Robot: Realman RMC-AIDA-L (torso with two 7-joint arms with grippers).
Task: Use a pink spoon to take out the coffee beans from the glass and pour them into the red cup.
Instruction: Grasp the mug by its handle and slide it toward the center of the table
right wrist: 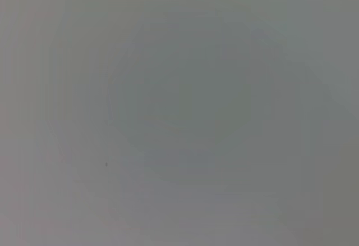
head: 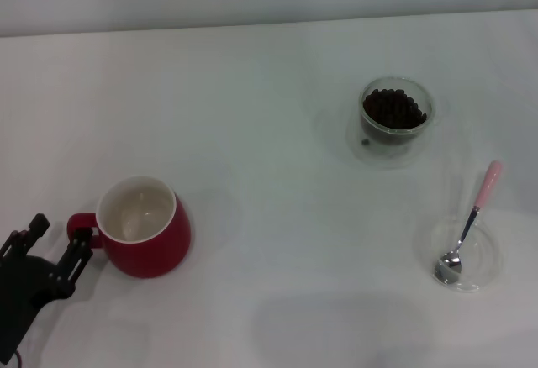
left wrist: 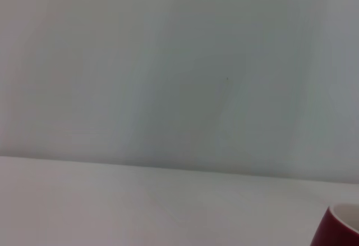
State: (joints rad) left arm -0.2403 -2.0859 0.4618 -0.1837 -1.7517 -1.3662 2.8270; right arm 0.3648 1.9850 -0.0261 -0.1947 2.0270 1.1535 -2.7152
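Observation:
The red cup stands at the near left of the white table, white inside showing, its loop handle pointing left. My left gripper is open right beside that handle, one finger just against it. In the left wrist view only a sliver of the red cup shows. The glass sits at the far right, holding the coffee beans. The pink spoon lies at the near right, its silver bowl in a flat clear dish. My right gripper is out of view.
A clear flat saucer lies under the glass, with one stray bean on it. The right wrist view shows only a blank grey surface.

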